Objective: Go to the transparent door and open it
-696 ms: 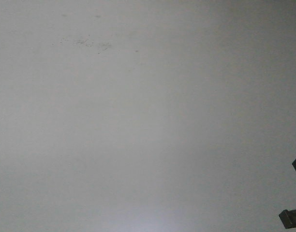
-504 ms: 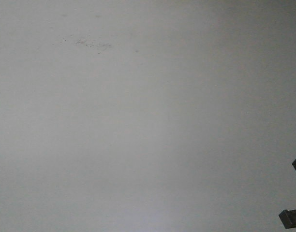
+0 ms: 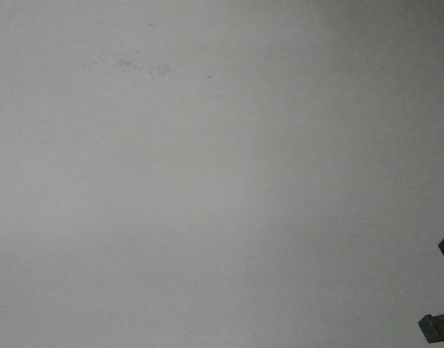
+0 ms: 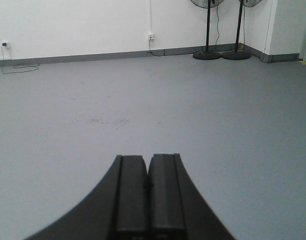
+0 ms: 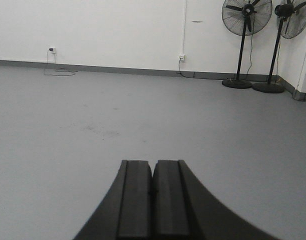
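Note:
The transparent door is out of view in every frame. My left gripper (image 4: 147, 159) is shut with nothing between its dark fingers, held above bare grey floor. My right gripper (image 5: 153, 164) is shut and empty too, also over grey floor. The front view shows only grey floor (image 3: 222, 188) with a patch of small dark specks (image 3: 138, 67); a dark part of the robot (image 3: 440, 322) pokes in at the lower right corner.
A white wall (image 5: 108, 30) with a grey skirting runs across the far end. Two black pedestal fans (image 5: 245, 45) stand at the far right. Wall sockets (image 5: 181, 58) with cables (image 5: 60, 72) sit low on the wall. A white corner post (image 4: 285, 27) stands far right.
In the front view the speck patch has drifted slightly to the right, so the base is moving over the floor. The dark parts at the corners have stayed put.

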